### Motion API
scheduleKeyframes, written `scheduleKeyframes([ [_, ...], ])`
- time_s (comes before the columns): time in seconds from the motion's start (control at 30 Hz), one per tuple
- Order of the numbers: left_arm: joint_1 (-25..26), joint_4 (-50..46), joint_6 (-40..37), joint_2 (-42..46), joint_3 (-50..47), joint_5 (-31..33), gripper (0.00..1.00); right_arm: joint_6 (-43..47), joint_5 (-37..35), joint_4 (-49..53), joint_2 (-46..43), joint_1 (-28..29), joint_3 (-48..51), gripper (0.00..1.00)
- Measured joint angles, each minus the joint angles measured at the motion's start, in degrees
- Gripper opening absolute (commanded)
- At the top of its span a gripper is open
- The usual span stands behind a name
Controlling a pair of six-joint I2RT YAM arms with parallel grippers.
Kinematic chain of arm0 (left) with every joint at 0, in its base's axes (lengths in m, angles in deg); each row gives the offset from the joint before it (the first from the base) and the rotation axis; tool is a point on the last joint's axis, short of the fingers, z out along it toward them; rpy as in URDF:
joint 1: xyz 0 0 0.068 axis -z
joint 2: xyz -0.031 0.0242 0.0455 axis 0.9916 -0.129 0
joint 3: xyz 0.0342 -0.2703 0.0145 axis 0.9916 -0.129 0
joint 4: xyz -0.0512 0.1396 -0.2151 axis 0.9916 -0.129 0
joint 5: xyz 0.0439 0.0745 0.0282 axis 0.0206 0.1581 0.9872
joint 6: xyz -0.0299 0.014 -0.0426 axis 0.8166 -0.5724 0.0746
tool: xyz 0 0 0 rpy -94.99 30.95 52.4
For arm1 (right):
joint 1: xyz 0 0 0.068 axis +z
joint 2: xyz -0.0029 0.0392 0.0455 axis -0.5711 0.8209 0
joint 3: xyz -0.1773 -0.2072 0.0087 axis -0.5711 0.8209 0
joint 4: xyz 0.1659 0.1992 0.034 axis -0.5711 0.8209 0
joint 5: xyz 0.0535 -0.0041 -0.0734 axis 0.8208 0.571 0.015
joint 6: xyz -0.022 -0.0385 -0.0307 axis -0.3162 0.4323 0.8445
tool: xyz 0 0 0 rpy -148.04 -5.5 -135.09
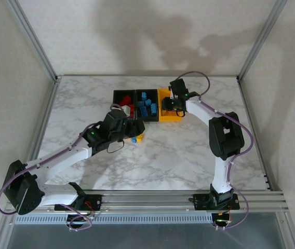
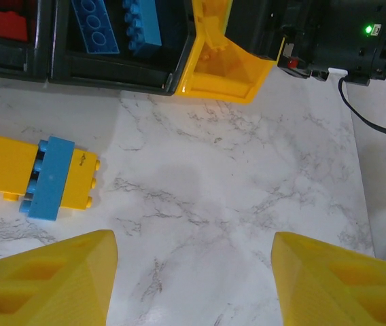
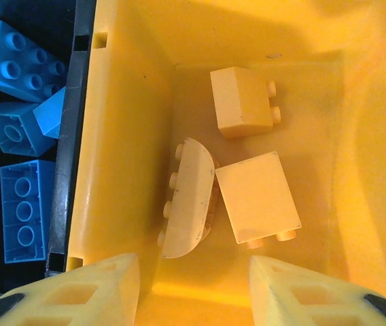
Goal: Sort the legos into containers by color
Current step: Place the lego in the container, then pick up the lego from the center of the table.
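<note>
The left gripper [image 2: 193, 278] has its jaws spread and empty. The blue brick [image 2: 49, 178] clipped onto yellow bricks [image 2: 3, 166] lies ahead and left of them. Best to shift left, centre, then close. The right gripper [image 3: 193, 285], also spread, hovers over the yellow bin [image 3: 121, 136].

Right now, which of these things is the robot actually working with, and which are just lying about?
Part of the job: red bricks, blue bricks and yellow bricks already binned; loose yellow-and-blue brick cluster; black bins; yellow bin; open left gripper and right gripper.

Just there: marble table, metal frame, purple cables.
</note>
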Motion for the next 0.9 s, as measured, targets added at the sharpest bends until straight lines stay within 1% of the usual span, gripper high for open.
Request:
scheduleKeyframes([
  [0.13,0.0,-0.52,0.31,1.55,-0.72,0.94,0.62,-0.83,-0.02,-0.33,-2.32,0.44,1.46,0.54],
  [0.27,-0.07,-1.62,0.57,3.48,-2.05,2.34,0.62,-2.25,0.26,-1.01,-9.88,2.12,6.67,0.6],
  [0.37,-0.63,-3.04,0.96,5.29,-3.96,2.95,0.62,-3.15,1.31,-2.73,-16.83,4.52,11.89,0.69],
  [0.4,-0.96,-3.48,1.11,6.12,-4.79,2.99,0.62,-3.26,1.7,-3.58,-19.23,5.7,14.05,0.73],
  [0.47,-1.9,-4.55,1.33,8.13,-6.58,3.17,0.63,-3.06,2.73,-5.22,-22.8,8.07,17.9,0.75],
  [0.53,-2.84,-5.75,1.36,10.05,-7.89,3.19,0.63,-2.25,4.81,-7.43,-25.2,10.64,21.9,0.75],
  [0.63,-3.58,-6.93,1.38,12.33,-8.98,3.21,0.63,0.07,9.03,-11.5,-25.92,13.11,26.95,0.77],
  [0.73,-3.67,-7.37,1.6,13.62,-9.68,3.23,0.63,2.43,13.27,-15.17,-25.59,13.94,30.99,0.78],
  [0.83,-3.69,-7.87,2.03,14.16,-9.77,3.26,0.62,4.92,16.28,-19.12,-23.15,14.25,31.63,0.78],
  [0.9,-3.67,-8.2,2.36,14.75,-9.88,3.43,0.62,6.97,16.92,-21.64,-20.94,14.97,31.54,0.79],
])
